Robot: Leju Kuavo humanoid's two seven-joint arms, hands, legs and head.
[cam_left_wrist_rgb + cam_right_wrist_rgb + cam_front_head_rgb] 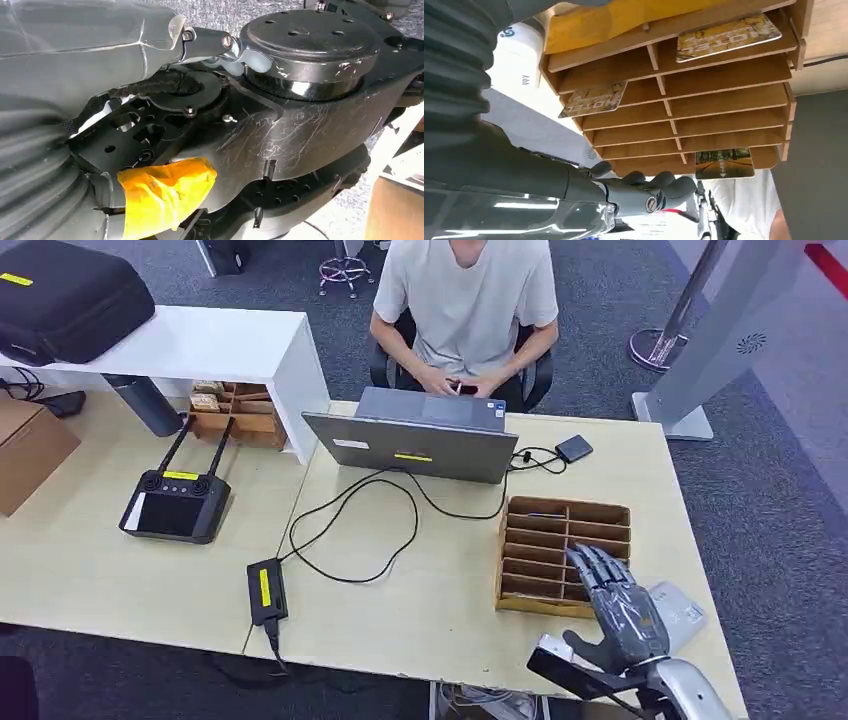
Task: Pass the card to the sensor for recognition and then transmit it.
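Observation:
A wooden card rack [565,555] with several slots stands on the right part of the table. In the right wrist view the rack [724,100] holds three printed cards: one [729,36] in an end slot, one [594,99] in a middle slot, one [724,163] at the other end. My right hand [615,605] hovers over the rack's near right corner, fingers stretched and apart, holding nothing; its fingers [649,192] show empty. A white sensor box [682,612] lies just right of that hand. My left hand [75,50] shows its grey cover and fingertips.
A person [465,300] sits behind the open laptop [415,445] at the table's far edge. A cable runs to a black power brick [266,590]. A remote controller [175,505] lies on the left table, a small black box [574,448] beside the laptop.

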